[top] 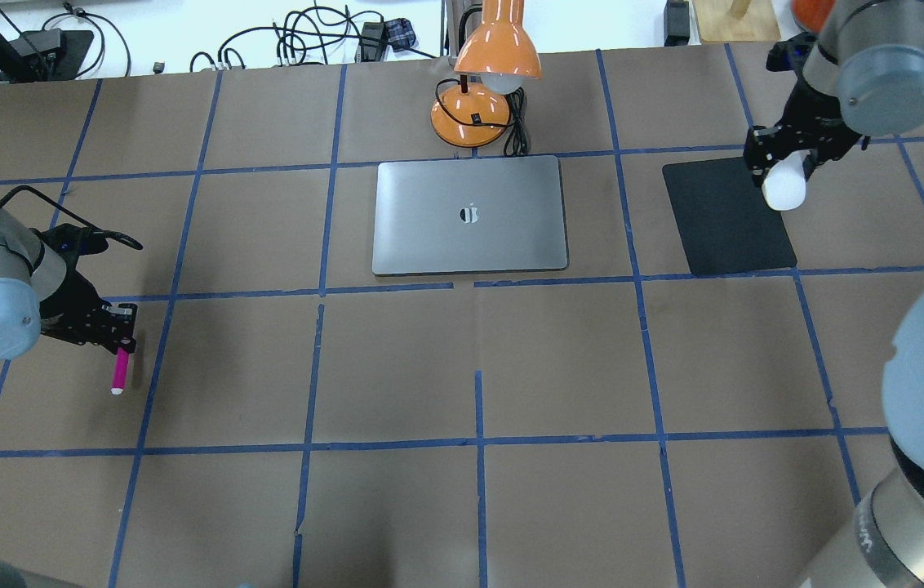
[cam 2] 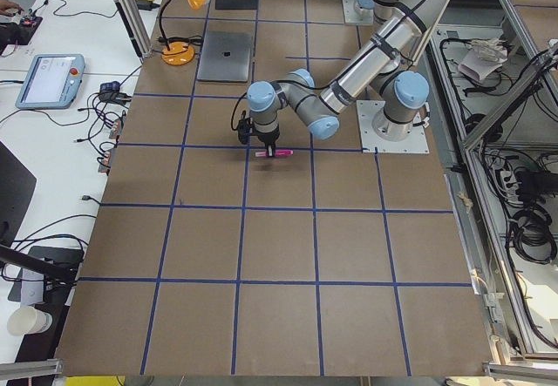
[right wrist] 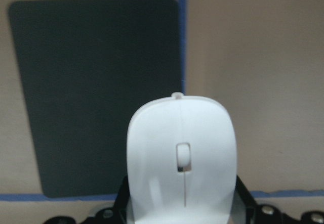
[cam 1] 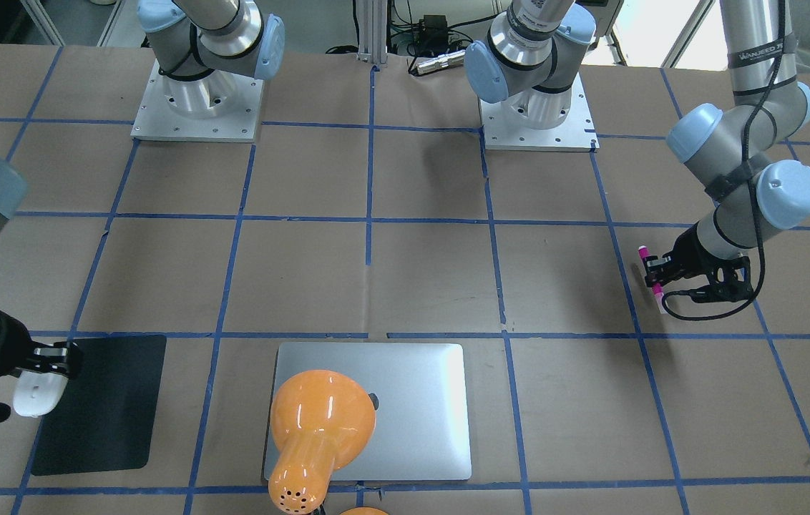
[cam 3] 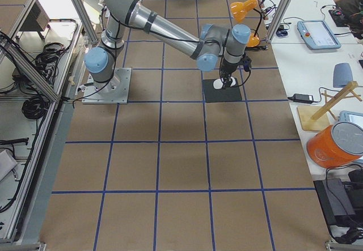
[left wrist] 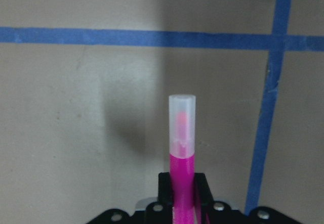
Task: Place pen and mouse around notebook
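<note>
The magenta pen point(top: 119, 371) is clamped in my left gripper point(top: 122, 333), shut on it, just above the table at the far left. Its pale tip point(left wrist: 181, 120) points away from the fingers. The white mouse point(top: 784, 186) is held in my shut right gripper point(top: 780, 162) over the right edge of the black mat point(top: 723, 216). In the right wrist view the mouse point(right wrist: 181, 158) hangs above the mat point(right wrist: 96, 92). The silver notebook point(top: 429, 220) lies closed at the table's far centre, well apart from both grippers.
An orange desk lamp point(top: 495, 61) stands just behind the notebook, its shade leaning over it in the front-facing view point(cam 1: 319, 422). Blue tape lines grid the brown table point(top: 478, 367). The two arm bases point(cam 1: 197, 107) sit at the robot's edge.
</note>
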